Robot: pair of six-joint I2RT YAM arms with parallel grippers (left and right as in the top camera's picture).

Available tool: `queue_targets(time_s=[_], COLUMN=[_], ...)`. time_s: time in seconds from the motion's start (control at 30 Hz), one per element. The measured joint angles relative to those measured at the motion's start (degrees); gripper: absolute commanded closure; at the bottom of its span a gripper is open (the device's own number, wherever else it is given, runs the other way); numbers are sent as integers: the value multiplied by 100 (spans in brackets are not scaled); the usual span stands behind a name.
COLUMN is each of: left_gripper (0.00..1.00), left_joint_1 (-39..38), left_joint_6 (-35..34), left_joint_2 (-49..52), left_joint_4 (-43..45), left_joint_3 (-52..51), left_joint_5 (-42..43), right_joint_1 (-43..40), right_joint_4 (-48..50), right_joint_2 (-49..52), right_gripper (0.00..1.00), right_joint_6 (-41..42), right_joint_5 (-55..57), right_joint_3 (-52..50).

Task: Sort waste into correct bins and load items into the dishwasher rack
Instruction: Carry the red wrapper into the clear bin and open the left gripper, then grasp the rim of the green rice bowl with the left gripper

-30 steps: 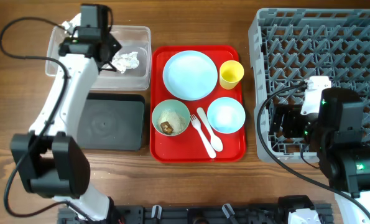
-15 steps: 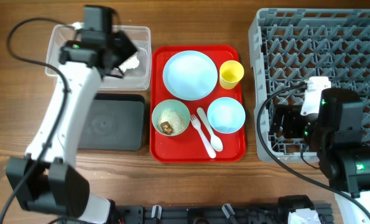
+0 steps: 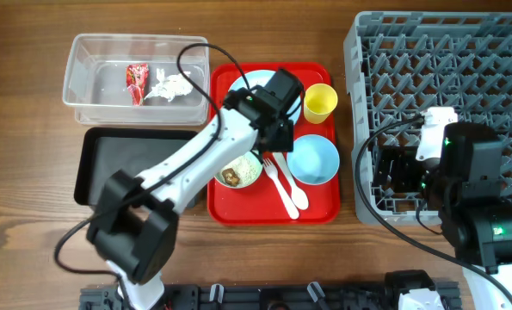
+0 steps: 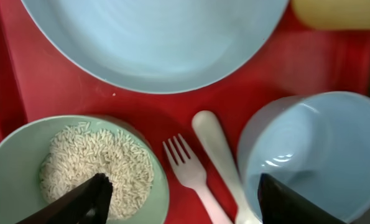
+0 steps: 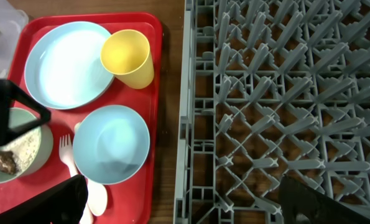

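The red wrapper and the white napkin lie in the clear tub. My left gripper hangs open and empty over the red tray, above the white fork and spoon. Its fingers straddle the pale-green bowl of rice crumbs and the small blue bowl. The blue plate and yellow cup sit further back. A brown lump lies in the green bowl. My right gripper stays open at the grey rack's left edge.
The shallow black tray lies in front of the clear tub, to the left of the red tray. My left arm stretches across the black tray's right side and hides part of the plate.
My left gripper opened over the clear tub, leaving the red wrapper there, then swung right to hang over the red tray. The right arm has not moved.
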Motion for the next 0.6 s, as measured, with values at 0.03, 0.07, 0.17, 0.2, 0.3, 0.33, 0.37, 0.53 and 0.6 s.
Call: queue_targets(time_s=[0.03,0.07,0.17,0.2,0.3,0.33,0.37,0.53,0.6], left_gripper=[25,25,33,40,54,54,55,75,77], left_joint_1=[0,0,0,0,0,0,0,0,0], left_joint_6=[0,0,0,0,44,22,44,48,46], left_joint_2=[87,192,472,546,680,708,743,863,870], left_joint_4=[-28,-74,-162,-186,-214,-214,-216,-221,-221], left_joint_3=[-2,-4,-7,-9,-11,-11,-11,-11,-11], left_joint_5=[0,0,2,2,2,0,0,2,4], right_joint_1=[0,0,0,0,0,0,0,0,0], right_joint_4=[-4,-15,-22,-22,-28,-28,-28,-44,-44], right_joint_2=[0,0,0,0,0,0,0,0,0], right_gripper=[0,0,0,0,0,0,0,0,0], right_joint_6=[0,0,0,0,0,0,0,0,0], right_joint_5=[0,0,0,0,0,0,0,0,0], right_joint_3=[0,0,0,0,0,0,0,0,0])
